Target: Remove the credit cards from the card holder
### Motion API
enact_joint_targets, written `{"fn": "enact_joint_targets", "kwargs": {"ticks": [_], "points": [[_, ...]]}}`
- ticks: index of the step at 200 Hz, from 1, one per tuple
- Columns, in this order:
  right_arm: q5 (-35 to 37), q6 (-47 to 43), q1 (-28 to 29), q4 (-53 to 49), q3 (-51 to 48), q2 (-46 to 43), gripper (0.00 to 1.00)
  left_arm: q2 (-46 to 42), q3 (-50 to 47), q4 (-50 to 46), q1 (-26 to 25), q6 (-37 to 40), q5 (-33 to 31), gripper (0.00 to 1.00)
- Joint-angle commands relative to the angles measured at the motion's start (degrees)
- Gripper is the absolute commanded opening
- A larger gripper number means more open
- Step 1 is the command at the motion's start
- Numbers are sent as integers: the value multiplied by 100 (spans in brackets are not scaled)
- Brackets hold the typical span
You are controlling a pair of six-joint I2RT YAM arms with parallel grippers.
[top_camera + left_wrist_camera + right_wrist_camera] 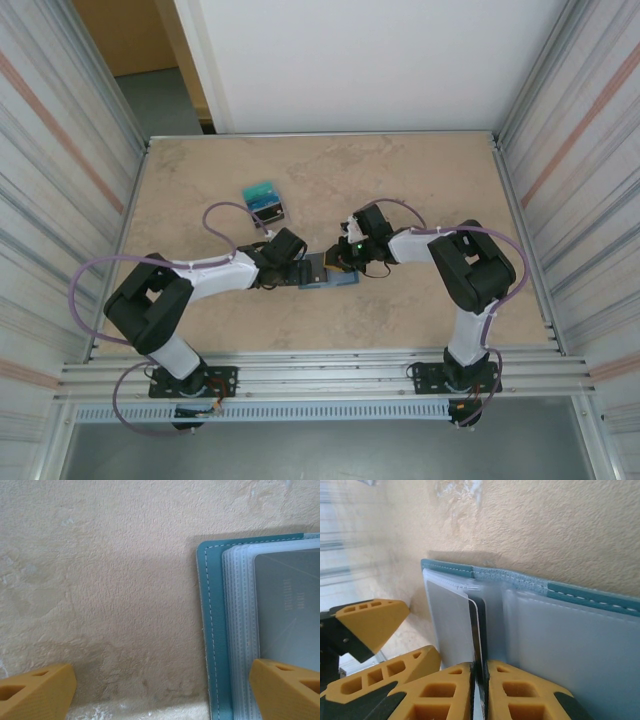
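The card holder lies open on the table between my two grippers, teal-edged with clear inner sleeves. A grey credit card shows through the top sleeve. My left gripper is open, its fingers wide apart astride the holder's left edge, one over bare table and one over the sleeves. My right gripper is closing on the edge of a thin dark credit card that stands between the sleeves near the fold.
A pile of teal and dark cards lies on the table behind the left arm. Corrugated metal walls close in both sides. One left finger shows just beside the right jaws.
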Motion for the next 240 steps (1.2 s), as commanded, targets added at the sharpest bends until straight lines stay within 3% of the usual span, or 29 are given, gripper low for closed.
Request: {"fn": "enact_joint_targets", "kwargs": {"ticks": [1, 79, 240], "points": [[-462, 285, -15, 557, -122, -131, 15, 282, -106, -477, 1, -121, 157, 92], [-687, 532, -23, 1127, -204, 96, 18, 330, -27, -493, 1, -86, 192, 91], [-732, 643, -304, 1241, -421, -363, 9, 379, 35, -677, 1, -92, 145, 92]]}}
